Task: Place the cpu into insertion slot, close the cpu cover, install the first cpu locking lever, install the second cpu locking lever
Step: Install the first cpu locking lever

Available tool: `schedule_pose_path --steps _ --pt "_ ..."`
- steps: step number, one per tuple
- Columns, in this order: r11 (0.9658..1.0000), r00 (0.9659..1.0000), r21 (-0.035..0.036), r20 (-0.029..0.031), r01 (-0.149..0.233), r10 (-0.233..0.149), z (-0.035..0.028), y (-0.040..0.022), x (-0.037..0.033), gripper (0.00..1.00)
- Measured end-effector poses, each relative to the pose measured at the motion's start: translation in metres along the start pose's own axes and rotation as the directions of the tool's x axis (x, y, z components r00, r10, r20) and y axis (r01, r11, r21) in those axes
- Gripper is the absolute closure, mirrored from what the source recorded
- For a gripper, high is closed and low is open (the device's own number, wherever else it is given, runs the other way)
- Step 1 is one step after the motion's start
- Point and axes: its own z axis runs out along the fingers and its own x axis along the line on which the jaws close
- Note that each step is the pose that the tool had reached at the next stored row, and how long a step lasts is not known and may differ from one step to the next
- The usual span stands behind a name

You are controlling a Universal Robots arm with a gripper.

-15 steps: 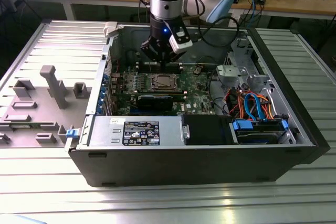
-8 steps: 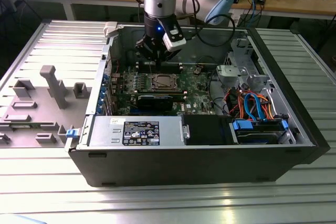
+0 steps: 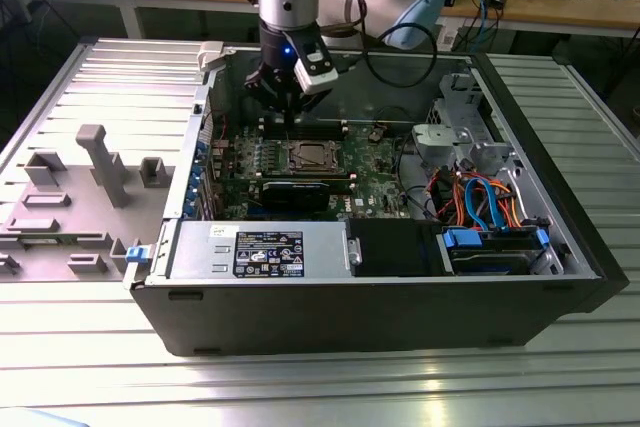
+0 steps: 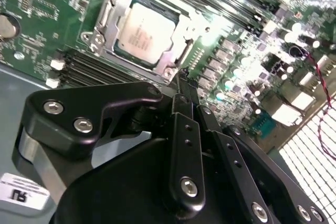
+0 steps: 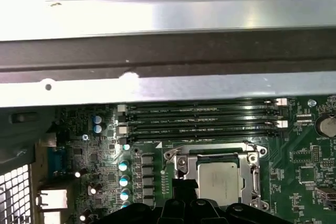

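We see the cpu (image 4: 144, 29) seated in the insertion slot (image 4: 105, 22), cpu cover (image 4: 176, 51) down; gripper (image 4: 185, 77) fingers together, empty. Cover's thin, stiff; we'd push at edge.

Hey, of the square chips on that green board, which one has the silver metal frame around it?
The cpu, the silver-grey one seated in the insertion slot beside the long black memory slots; it lies just ahead of the gripper.

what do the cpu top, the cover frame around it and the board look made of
cpu: dull silver-grey metal top, seemingly brushed, with soft glare.
cpu cover: thin bright sheet metal, likely steel, with sharp highlights along its edges.
Board: green lacquered circuit laminate, probably fibreglass, dotted with small soldered parts.
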Motion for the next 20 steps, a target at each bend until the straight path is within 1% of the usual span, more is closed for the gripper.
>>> schedule_pose_path --steps 6,8,10,13,15,18,20 --pt "1.0 1.0 0.0001 0.0 0.001 -0.001 -0.0003 0.002 0.011 0.89" --pt "1.0 1.0 0.0001 0.0001 0.002 -0.002 -0.0005 0.0033 0.0164 0.89" --pt "1.0 1.0 0.0 0.0004 0.002 -0.002 -0.0005 0.0038 0.0193 0.89" --pt "1.0 1.0 -0.0006 0.0032 0.002 -0.002 -0.0013 0.0039 0.0253 0.89" --pt "1.0 1.0 -0.0009 0.0061 0.002 -0.002 -0.0019 0.004 0.0272 0.89" --pt "1.0 1.0 -0.001 0.0069 0.002 -0.002 -0.0036 0.0039 0.0273 0.89" --pt "1.0 1.0 -0.0049 0.0069 0.006 -0.006 -0.0076 0.0039 0.0273 0.89"
